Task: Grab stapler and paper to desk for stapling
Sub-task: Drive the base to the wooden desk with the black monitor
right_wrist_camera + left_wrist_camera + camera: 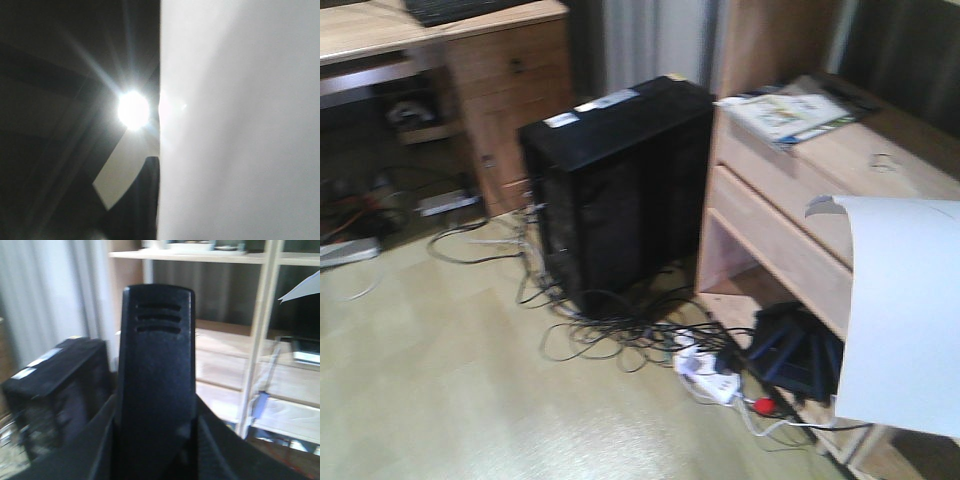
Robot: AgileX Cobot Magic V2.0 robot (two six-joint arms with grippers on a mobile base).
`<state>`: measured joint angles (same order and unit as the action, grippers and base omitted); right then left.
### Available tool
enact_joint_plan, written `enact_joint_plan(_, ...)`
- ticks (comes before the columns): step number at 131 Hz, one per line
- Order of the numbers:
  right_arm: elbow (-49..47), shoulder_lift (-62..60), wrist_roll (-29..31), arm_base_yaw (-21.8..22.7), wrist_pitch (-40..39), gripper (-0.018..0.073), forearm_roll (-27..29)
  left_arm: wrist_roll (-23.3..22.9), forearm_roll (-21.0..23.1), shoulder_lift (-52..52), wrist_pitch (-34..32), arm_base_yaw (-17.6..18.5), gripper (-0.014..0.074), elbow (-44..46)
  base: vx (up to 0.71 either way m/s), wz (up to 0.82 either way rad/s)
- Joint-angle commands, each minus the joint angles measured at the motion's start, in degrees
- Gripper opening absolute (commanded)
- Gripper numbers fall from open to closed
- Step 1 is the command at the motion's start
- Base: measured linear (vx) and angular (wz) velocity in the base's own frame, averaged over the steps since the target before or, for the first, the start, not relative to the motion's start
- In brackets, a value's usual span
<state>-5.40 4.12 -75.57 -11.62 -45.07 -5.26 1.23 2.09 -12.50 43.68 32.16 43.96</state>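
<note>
Between the clamped fingers of the left gripper (156, 442): the stapler (156, 365), upright. Right gripper (158, 200): the paper (240, 125) pinched against the one visible finger, other finger hidden behind the sheet.

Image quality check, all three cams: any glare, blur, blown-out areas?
Front-facing view: soft all over, motion-like; computer tower and cables smear, paper evenly lit. Left wrist view: stapler fills the centre, dark, little detail; shelf unit behind out of focus. Right wrist view: a bright light throws starburst glare over the dark left half; paper fills the right, nearly blown out.
</note>
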Motion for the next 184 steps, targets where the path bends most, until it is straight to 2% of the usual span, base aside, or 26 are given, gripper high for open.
enact_joint_plan(1,-1.41,0.75,0.54,0.32,-2.59,-0.0007,-0.46,-0.05,0.5,-0.7,-6.77,0.37,-0.0006,1.7,-0.13,0.53)
enact_joint_plan(114,-1.41,0.75,0.59,0.32,-2.64,-0.0007,-0.46,-0.05,0.5,-0.7,-6.77,0.37,-0.0006,1.7,-0.07,0.51)
enact_joint_plan(184,-1.41,0.75,0.65,0.32,-2.7,-0.0007,-0.46,-0.05,0.5,-0.7,-6.76,0.19,-0.0006,1.7,0.08,0.23)
